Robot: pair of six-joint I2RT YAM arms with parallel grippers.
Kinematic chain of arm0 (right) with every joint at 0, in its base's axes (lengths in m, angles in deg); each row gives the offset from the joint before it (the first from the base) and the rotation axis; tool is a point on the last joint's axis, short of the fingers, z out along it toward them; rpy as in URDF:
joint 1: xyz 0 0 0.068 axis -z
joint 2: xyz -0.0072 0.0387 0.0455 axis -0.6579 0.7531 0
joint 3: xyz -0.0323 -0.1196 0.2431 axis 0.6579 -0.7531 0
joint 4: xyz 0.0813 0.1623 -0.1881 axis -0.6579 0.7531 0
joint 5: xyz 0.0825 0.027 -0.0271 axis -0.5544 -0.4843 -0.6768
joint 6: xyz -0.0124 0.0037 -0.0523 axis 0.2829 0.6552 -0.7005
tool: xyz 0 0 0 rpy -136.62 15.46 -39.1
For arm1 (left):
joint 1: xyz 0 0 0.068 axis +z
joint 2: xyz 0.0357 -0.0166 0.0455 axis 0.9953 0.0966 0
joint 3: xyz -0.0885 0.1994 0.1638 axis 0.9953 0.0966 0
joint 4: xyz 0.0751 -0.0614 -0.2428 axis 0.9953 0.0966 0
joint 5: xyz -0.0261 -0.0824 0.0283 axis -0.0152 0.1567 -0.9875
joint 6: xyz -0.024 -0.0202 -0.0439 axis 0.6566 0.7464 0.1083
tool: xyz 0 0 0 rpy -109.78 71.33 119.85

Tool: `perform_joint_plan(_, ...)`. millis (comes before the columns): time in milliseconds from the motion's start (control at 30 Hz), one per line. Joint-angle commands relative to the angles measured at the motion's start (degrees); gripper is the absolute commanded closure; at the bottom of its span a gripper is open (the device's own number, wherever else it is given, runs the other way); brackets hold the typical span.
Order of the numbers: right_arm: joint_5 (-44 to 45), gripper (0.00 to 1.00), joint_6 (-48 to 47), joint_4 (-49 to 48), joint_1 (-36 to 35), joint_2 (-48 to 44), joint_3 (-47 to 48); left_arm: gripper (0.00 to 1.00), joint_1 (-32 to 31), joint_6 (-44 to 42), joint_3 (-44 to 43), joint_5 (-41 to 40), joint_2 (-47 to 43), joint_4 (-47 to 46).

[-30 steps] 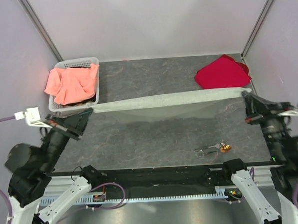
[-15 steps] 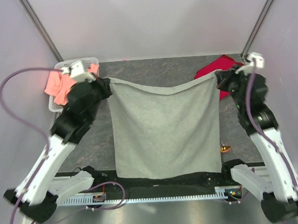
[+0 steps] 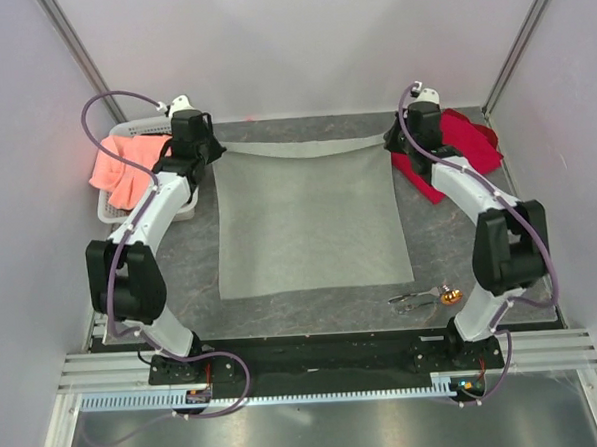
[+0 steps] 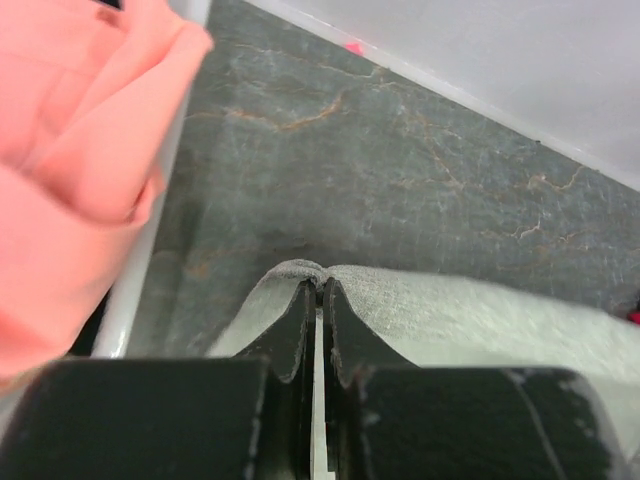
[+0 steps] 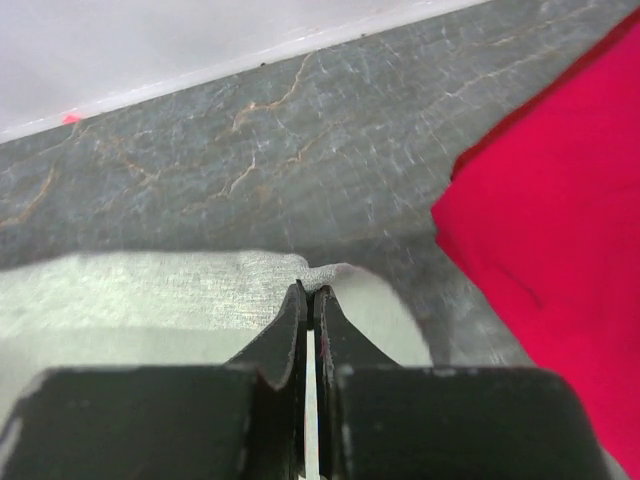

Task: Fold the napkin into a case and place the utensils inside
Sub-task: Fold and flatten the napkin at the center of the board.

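The grey-green napkin (image 3: 309, 223) is spread wide over the dark table, its near edge flat and its far edge lifted well above it. My left gripper (image 3: 211, 154) is shut on the napkin's far left corner (image 4: 300, 272). At the far right corner (image 5: 320, 268) my right gripper (image 3: 392, 140) is shut on the cloth too. Both pairs of jaws pinch a small fold of fabric. The silvery utensils (image 3: 423, 298) with an orange-brown end lie near the front right of the table, apart from the napkin. No folded case shows.
A white basket (image 3: 187, 121) holding a salmon-orange cloth (image 3: 125, 167) stands at the far left, close to my left arm. A bright red cloth (image 3: 465, 145) lies at the far right, beside my right gripper. Purple walls enclose the table.
Both arms swung the napkin up from a taut strip, hung it as a sheet, then carried its top edge to the far side. Its far edge is still held well above the table.
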Motion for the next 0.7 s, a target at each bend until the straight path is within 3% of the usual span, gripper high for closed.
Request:
perform_joint_plan(0,-4.0,1.0,1.2,-6.2,0.5,6.3,7.4,0.98,1.5,-3.7,-4.5,7.3,4.7,-8.2)
perform_joint_plan(200,-6.2,1.0,2.2,-2.1,0.7,11.9,10.9,0.98,1.8,-1.9,-3.4,8.0,5.2,-6.0)
perform_joint_plan(433,-6.6,1.0,4.8,7.1,0.9,2.1,1.4,0.98,1.8,7.2,3.5,5.0,-0.8,11.5)
perform_joint_plan(667,-6.2,1.0,3.6,18.6,1.4,-9.8,-10.4,0.98,1.8,8.3,14.7,9.7,-13.5,17.6)
